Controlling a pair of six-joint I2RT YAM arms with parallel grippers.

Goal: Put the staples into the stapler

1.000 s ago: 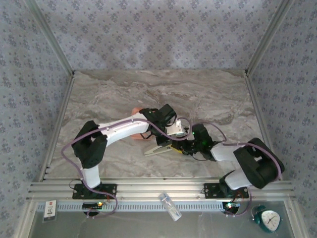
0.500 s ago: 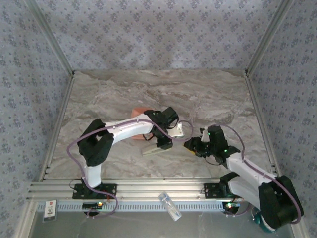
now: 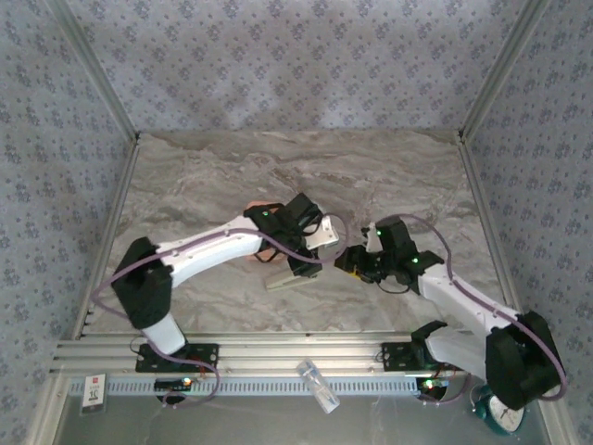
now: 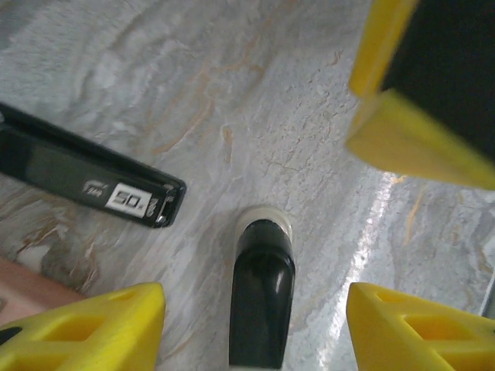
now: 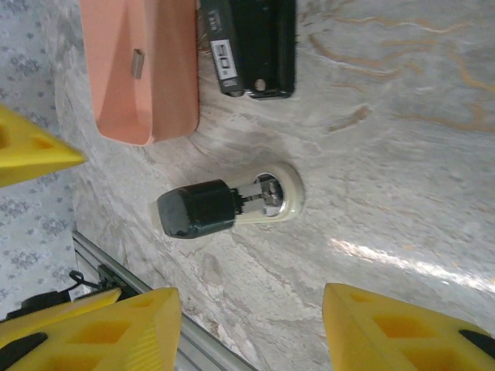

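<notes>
The stapler (image 5: 228,202), black on top with a cream base, lies on the marble table (image 5: 387,154). In the top view the stapler (image 3: 290,277) is just below my left gripper (image 3: 310,255). My left gripper (image 4: 255,309) is open, its yellow fingers (image 4: 93,328) standing on either side of the stapler (image 4: 263,297) without touching it. My right gripper (image 5: 249,297) is open and empty, a little to the right of the stapler, as is the right gripper (image 3: 350,264) in the top view. One small grey staples strip (image 5: 138,63) lies in the salmon tray (image 5: 155,93).
A black box with a white label (image 5: 255,42) lies beside the tray; the same black box (image 4: 85,179) is behind the stapler. The tray (image 3: 258,211) is partly under the left arm. The table's metal front rail (image 5: 147,332) is close to the right gripper.
My left gripper's jaws have spread apart around the stapler, which stays on the table. The right gripper has drawn back to the right of the stapler and opened a little.
</notes>
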